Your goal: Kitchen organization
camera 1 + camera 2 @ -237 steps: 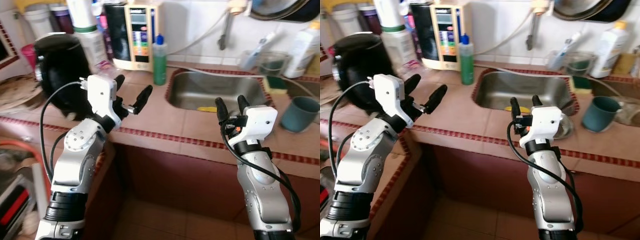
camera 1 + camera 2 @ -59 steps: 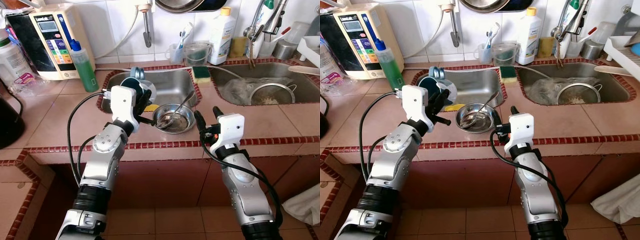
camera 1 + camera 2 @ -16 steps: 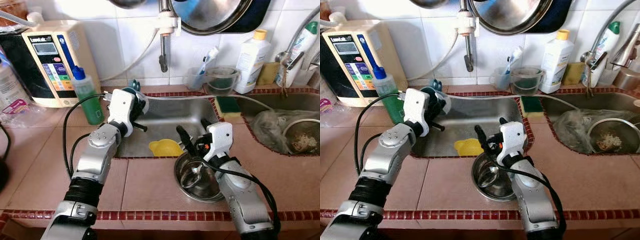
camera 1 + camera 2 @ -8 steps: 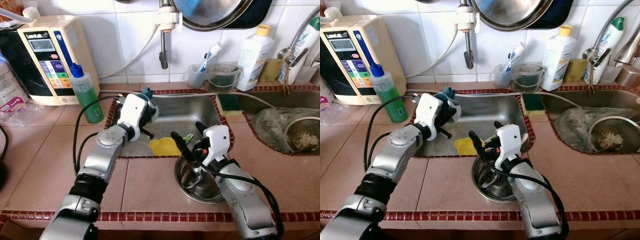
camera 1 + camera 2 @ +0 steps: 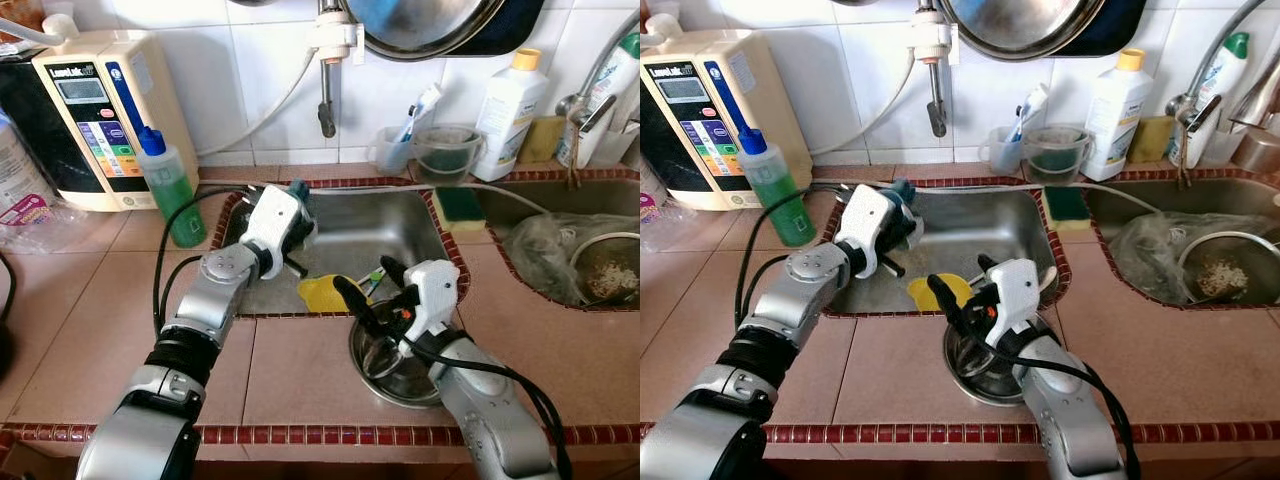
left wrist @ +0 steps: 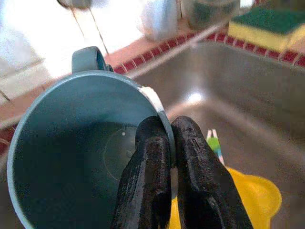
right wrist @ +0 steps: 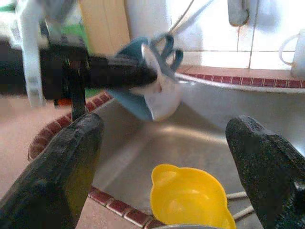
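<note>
Left eye view: the left gripper [image 5: 292, 232] holds a teal mug [image 5: 297, 192] above the far left corner of the left sink [image 5: 400, 220]. The right gripper [image 5: 372, 288] hovers with its fingers spread wide, just over the steel bowl [image 5: 385, 372] that sits on the tabletop [image 5: 100, 300] at the sink's front edge. A yellow cup [image 5: 322, 292] lies in the basin between the two grippers.

Right eye view: a green soap bottle [image 5: 770, 195] and a water purifier [image 5: 695, 110] stand to the left, the bottle close beside the left arm. A sponge [image 5: 1065, 203] rests on the divider, and a white detergent bottle [image 5: 1108, 90] stands at the wall. The right sink [image 5: 1200, 250] holds a strainer [image 5: 1220, 280] with scraps and a crumpled plastic bag.

Left wrist view: the fingers [image 6: 147, 186] pinch the mug's rim, one inside and one outside; the mug is empty and tipped on its side.

Right wrist view: past the spread fingers [image 7: 62, 162], the mug hangs tilted over the basin, the yellow cup below it.

By my judgement the tidying is at an early stage: the mug is gathered but not yet set down, and the bowl, the yellow cup and the right sink's clutter remain. The open right gripper and the bowl crowd the basin's front, so the mug has little room there.
</note>
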`<state>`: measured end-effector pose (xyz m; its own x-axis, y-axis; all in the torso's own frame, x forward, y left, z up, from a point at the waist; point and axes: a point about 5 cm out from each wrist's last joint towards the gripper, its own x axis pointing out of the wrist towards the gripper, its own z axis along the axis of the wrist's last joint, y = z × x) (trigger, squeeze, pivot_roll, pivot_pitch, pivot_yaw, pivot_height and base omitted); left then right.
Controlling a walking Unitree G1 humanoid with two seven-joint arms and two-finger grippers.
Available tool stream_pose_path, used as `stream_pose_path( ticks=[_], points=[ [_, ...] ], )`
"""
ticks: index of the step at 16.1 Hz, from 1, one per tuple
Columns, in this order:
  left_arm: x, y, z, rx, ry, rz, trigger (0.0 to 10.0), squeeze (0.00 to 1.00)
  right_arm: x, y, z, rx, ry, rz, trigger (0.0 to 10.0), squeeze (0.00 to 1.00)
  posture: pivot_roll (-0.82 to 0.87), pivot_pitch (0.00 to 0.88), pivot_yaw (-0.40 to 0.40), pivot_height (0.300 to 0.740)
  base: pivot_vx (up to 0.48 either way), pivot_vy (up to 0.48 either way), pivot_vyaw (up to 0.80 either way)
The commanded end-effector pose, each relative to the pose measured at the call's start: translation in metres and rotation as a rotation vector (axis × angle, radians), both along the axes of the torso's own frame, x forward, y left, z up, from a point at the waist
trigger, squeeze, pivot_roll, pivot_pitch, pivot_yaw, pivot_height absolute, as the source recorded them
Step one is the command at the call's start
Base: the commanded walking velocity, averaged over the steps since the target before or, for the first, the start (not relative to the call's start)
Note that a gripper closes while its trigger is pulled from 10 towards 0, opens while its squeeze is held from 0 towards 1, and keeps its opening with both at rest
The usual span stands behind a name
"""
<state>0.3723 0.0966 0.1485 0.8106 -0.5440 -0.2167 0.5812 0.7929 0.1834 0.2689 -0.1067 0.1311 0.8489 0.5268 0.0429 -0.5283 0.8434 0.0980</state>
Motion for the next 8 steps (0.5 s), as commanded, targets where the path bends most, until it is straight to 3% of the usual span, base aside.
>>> stream_pose_path(
  ticks=[1,8],
  points=[
    [0.004,-0.001,0.010,0.037,-0.024,-0.030,10.0,0.00,-0.002,-0.004,0.006,0.011,-0.008,-0.023,10.0,0.00,-0.24,0.000,0.119,0.740,0.000,0.000,0.00],
    [0.007,-0.006,0.005,0.102,0.014,-0.101,10.0,0.00,-0.015,-0.029,0.002,-0.019,0.063,-0.149,10.0,0.00,-0.26,0.000,0.138,0.740,0.000,0.000,0.00]
  ],
)
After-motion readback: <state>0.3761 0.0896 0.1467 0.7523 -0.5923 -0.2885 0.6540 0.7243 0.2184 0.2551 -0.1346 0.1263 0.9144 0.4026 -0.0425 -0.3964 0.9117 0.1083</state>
